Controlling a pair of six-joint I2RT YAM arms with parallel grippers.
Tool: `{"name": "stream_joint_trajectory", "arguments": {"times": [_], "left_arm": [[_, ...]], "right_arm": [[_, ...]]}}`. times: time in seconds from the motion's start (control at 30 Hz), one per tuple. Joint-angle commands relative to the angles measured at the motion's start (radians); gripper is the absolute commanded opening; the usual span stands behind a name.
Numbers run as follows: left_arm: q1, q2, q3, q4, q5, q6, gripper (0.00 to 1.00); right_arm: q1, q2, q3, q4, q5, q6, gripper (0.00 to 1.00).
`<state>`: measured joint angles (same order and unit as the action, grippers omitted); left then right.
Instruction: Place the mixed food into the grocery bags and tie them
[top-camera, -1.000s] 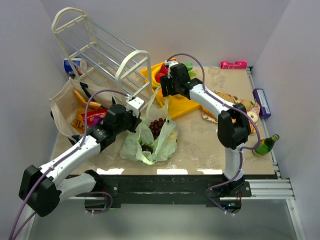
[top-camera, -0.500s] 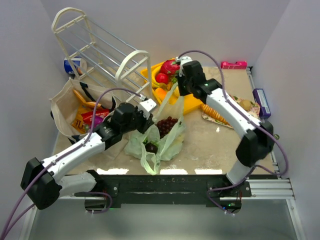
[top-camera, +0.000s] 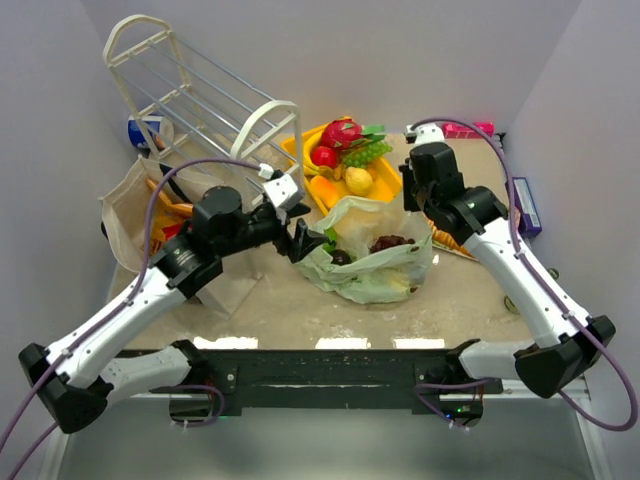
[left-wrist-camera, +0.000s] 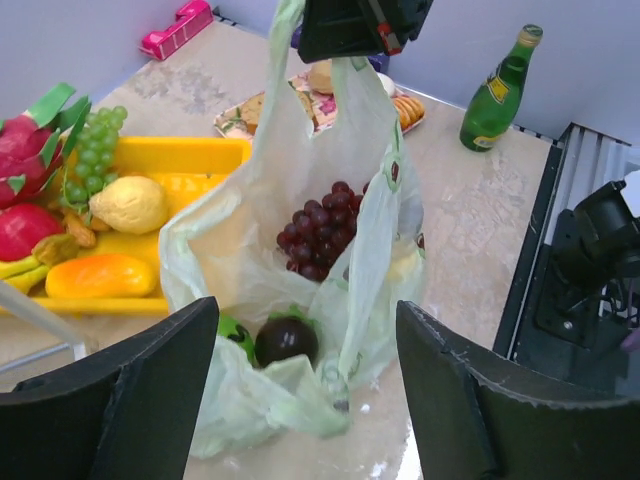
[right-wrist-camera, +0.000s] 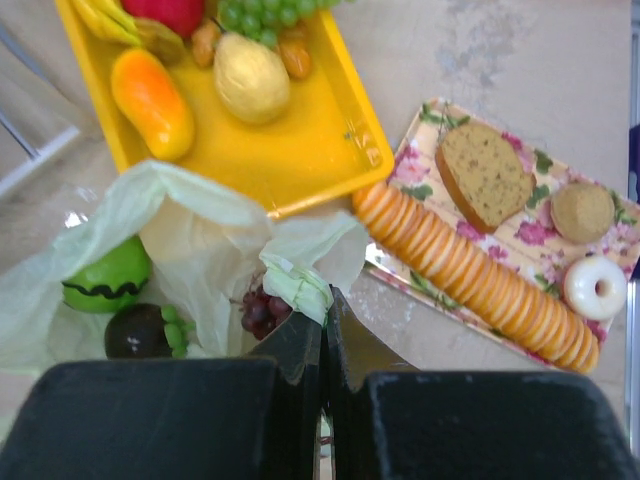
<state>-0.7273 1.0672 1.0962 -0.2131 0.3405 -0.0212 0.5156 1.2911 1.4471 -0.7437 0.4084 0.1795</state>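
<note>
The pale-green bag (top-camera: 375, 272) sits mid-table, mouth wide, with purple grapes (left-wrist-camera: 318, 230) and a green apple (right-wrist-camera: 112, 275) inside. My right gripper (right-wrist-camera: 325, 305) is clamped on its loop handle (right-wrist-camera: 295, 283), pulling that edge up. My left gripper (top-camera: 302, 240) hangs with jaws apart beside the bag's left rim, gripping nothing. The yellow tray (right-wrist-camera: 290, 155) lies just behind the bag, and bare table (top-camera: 300, 312) spreads in front.

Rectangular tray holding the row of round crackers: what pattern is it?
The rectangular tray is white with pink flowers, clearest in the right wrist view.
</note>
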Motion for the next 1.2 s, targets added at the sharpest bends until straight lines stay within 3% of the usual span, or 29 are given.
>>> {"name": "stream_joint_trajectory", "arguments": {"times": [0.0, 0.07, 0.23, 0.5, 0.7, 0.8, 0.83, 0.9, 0.93, 1.1, 1.17], "left_arm": [[-0.003, -0.154, -0.044, -0.137, -0.141, -0.109, 0.79], [-0.003, -0.217, -0.070, -0.180, -0.248, -0.225, 0.82], [-0.003, -0.302, -0.223, -0.044, -0.193, -0.457, 0.85], [-0.003, -0.198, -0.311, 0.184, -0.124, -0.605, 0.86], [-0.004, -0.090, -0.303, 0.302, -0.129, -0.657, 0.79], [-0.003, -0.053, -0.306, 0.336, -0.144, -0.675, 0.69], [-0.004, -0.038, -0.308, 0.366, -0.133, -0.681, 0.58], [-0.004, -0.012, -0.306, 0.388, -0.124, -0.692, 0.44], [-0.003, -0.006, -0.303, 0.389, -0.121, -0.694, 0.32], [-0.004, -0.001, -0.257, 0.403, -0.124, -0.683, 0.00], [0.003, -0.004, -0.222, 0.371, -0.149, -0.672, 0.00]], "right_arm": [[-0.003, -0.021, -0.042, -0.019, 0.035, 0.052, 0.00], [-0.003, -0.029, -0.051, -0.016, 0.021, 0.067, 0.00], [-0.005, -0.026, -0.054, -0.009, -0.008, 0.083, 0.00], [-0.003, -0.036, -0.060, -0.011, -0.029, 0.087, 0.00], [-0.005, -0.050, -0.059, -0.006, -0.063, 0.090, 0.00], [-0.003, -0.052, -0.068, 0.001, -0.068, 0.087, 0.00], [-0.003, -0.055, -0.070, 0.003, -0.069, 0.083, 0.00], [-0.003, -0.056, -0.080, 0.007, -0.062, 0.077, 0.00], [-0.005, -0.058, -0.079, 0.006, -0.059, 0.071, 0.00], [-0.003, -0.078, -0.002, -0.042, -0.049, 0.051, 0.00], [-0.003, -0.088, 0.059, -0.069, -0.057, 0.017, 0.00]]}}
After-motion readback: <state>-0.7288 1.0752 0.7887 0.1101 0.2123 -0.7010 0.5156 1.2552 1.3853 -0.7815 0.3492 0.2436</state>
